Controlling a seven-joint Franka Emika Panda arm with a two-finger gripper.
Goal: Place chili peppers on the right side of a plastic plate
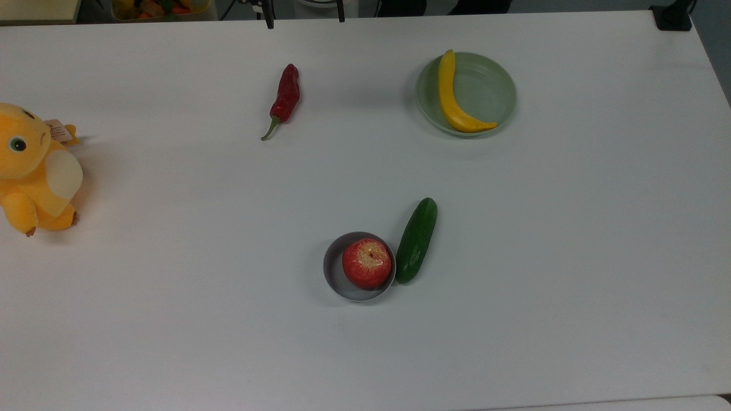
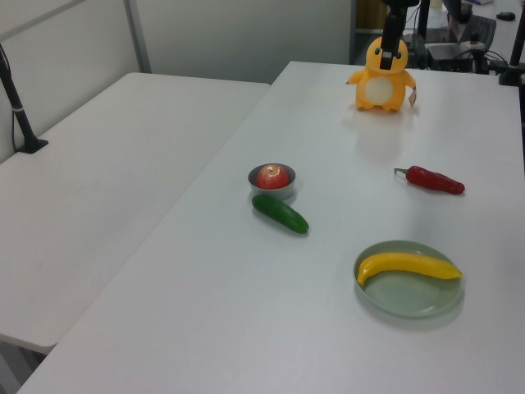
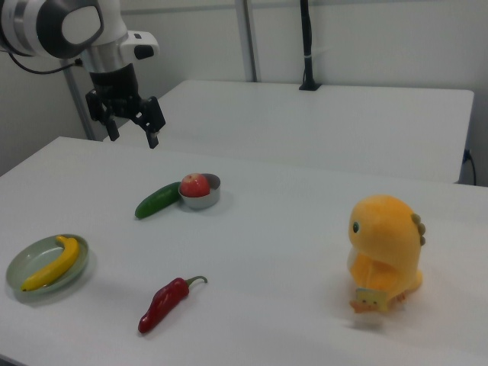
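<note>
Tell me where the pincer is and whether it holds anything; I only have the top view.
Observer: In the right view the pincer hangs high above the table, open and empty.
Operator: Place it against the chili pepper.
Observer: The chili pepper lies near the right view's front edge; the pincer is high above the table near it.
Operator: Report anything beside my table.
Observer: In the left view a second white table adjoins it on the left view's left.

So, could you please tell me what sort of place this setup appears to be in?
Most likely a robotics lab: a robot arm's hand hangs over a plain white table laid with toy-like props, such as a plush toy and a chili pepper, with cables and equipment behind.
</note>
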